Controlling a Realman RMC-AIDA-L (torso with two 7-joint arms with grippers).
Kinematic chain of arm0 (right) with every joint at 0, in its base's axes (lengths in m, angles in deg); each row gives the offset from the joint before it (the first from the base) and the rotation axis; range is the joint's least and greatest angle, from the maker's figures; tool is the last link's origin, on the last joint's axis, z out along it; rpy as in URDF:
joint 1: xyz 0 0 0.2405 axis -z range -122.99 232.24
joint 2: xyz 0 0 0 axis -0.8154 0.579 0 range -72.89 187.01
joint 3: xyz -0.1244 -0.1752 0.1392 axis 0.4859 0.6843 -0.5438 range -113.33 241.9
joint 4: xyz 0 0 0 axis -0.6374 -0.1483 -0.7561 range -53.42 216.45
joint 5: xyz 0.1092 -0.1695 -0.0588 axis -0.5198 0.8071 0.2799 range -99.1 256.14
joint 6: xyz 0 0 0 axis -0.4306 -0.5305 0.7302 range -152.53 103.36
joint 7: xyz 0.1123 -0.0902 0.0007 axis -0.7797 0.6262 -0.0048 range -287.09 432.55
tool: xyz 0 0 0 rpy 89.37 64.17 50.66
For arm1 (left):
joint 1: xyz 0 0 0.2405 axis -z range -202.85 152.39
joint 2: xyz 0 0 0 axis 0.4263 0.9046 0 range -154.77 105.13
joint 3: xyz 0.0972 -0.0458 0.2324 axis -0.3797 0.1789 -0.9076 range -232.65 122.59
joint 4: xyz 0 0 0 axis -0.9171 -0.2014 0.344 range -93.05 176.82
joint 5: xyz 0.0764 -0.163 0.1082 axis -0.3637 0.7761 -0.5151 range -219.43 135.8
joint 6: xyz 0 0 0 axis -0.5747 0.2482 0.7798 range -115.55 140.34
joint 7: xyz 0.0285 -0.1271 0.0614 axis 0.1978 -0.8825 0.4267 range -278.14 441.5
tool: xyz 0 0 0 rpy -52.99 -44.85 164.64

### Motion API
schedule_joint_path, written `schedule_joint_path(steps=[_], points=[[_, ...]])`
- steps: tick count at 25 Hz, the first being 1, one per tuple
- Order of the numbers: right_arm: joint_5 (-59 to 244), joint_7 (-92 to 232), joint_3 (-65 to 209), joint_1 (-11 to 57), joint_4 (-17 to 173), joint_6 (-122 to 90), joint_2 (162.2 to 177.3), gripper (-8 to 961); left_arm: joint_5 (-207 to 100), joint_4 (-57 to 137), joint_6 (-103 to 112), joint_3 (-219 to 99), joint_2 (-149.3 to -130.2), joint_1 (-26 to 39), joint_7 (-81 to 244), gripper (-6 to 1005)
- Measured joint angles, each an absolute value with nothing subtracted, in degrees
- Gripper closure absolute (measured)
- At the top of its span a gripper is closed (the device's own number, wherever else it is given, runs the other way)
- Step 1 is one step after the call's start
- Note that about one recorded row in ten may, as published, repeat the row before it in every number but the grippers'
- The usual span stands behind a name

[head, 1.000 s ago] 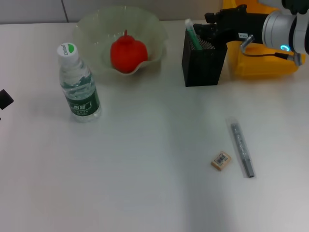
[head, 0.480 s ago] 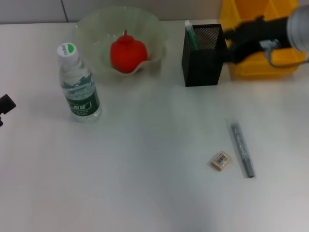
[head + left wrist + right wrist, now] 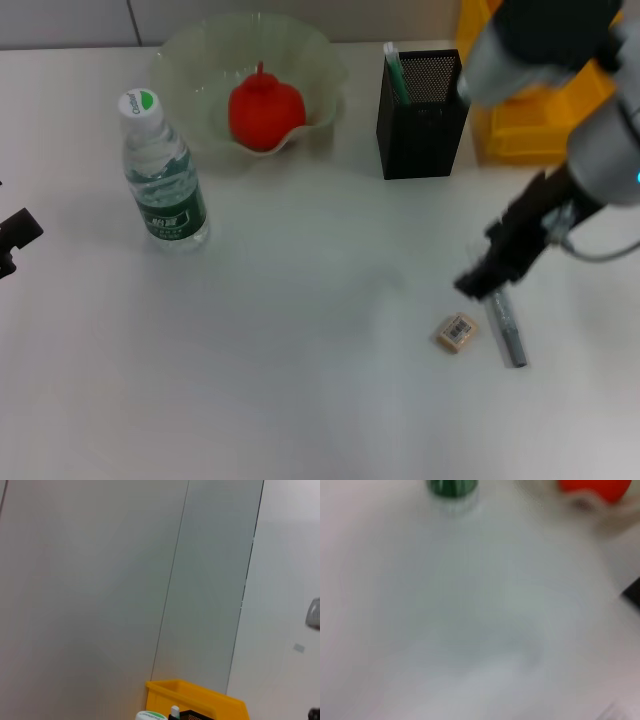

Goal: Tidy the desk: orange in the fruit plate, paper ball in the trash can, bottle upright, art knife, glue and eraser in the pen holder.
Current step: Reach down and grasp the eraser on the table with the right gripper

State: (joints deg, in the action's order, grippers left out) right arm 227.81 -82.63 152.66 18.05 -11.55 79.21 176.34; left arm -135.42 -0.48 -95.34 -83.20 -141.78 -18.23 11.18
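Even, bright light falls on the white counter (image 3: 300, 400), with only faint soft shadows beside the bottle (image 3: 163, 170) and under the fruit plate (image 3: 190, 60). In the head view the right arm and its pincer (image 3: 478, 283) are smeared by motion. The right wrist view is heavily blurred throughout; the orange (image 3: 592, 489) is a soft blob.

Orange (image 3: 266, 113) in plate (image 3: 190, 60); bottle (image 3: 163, 173) upright.
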Motion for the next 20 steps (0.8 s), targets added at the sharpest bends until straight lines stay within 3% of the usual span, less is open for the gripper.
schedule_joint_path(steps=[20], points=[[229.9, -90.4, 167.5, 15.3, 3.8, 68.2, 176.68, 267, -135.5, -0.1, -95.4, -83.3, -141.98, -18.2, 11.2, 186]])
